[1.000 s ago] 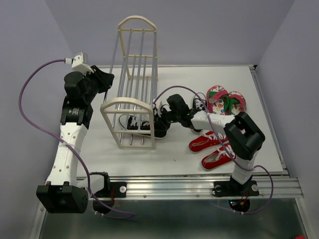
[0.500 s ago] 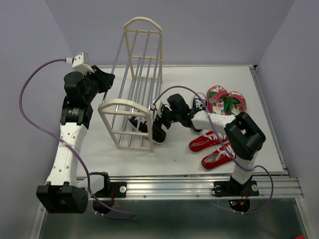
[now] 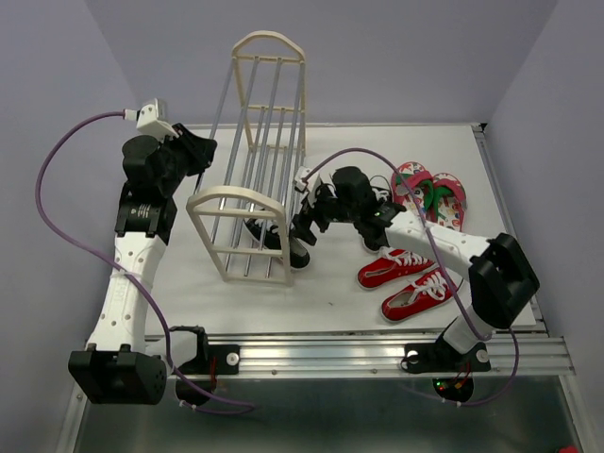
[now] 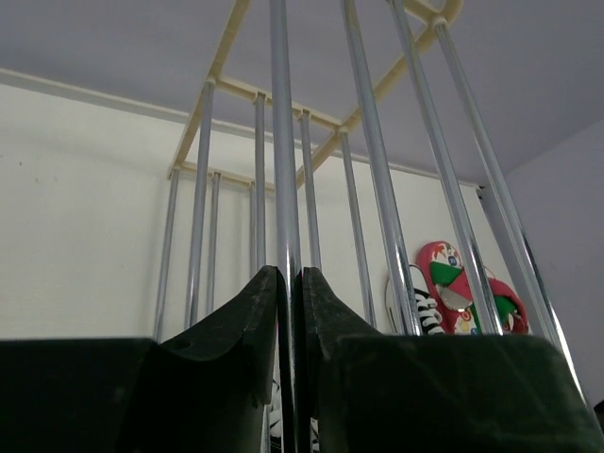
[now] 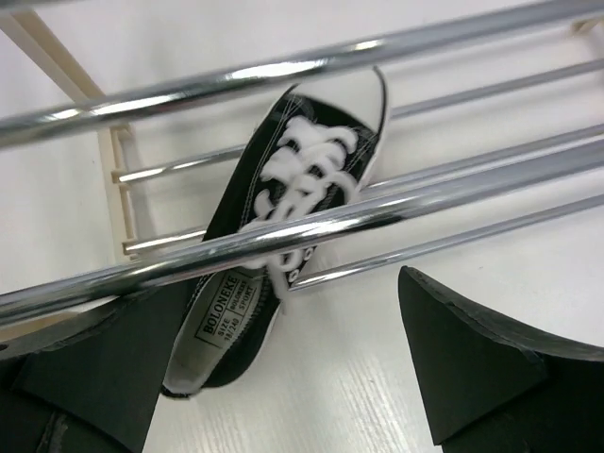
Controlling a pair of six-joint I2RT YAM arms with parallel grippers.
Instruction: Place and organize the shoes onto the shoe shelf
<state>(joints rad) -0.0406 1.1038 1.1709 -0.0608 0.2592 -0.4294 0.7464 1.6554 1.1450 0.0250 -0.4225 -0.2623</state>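
The shoe shelf (image 3: 236, 196) stands tilted at the table's left-middle, its silver rods (image 4: 376, 170) running up to the far arch. My left gripper (image 3: 209, 148) is shut on one rod (image 4: 283, 142), both fingers pressed to it in the left wrist view (image 4: 291, 276). One black sneaker (image 3: 279, 242) lies low inside the shelf, behind rods in the right wrist view (image 5: 283, 208). My right gripper (image 3: 304, 223) hovers just right of it, open and empty (image 5: 288, 302). A second black sneaker (image 4: 415, 307) is partly hidden by the right arm. The red sneakers (image 3: 404, 281) and flip-flops (image 3: 429, 189) lie to the right.
The right arm stretches across the table's middle from its base (image 3: 444, 354). The table's right edge (image 3: 514, 245) runs close to the flip-flops and red sneakers. A purple wall rises behind the shelf's far arch (image 3: 269, 45).
The shelf tipped, its near frame shifting left. My right gripper opened, let go of the black sneaker inside the shelf and rose. The left gripper kept its grip.
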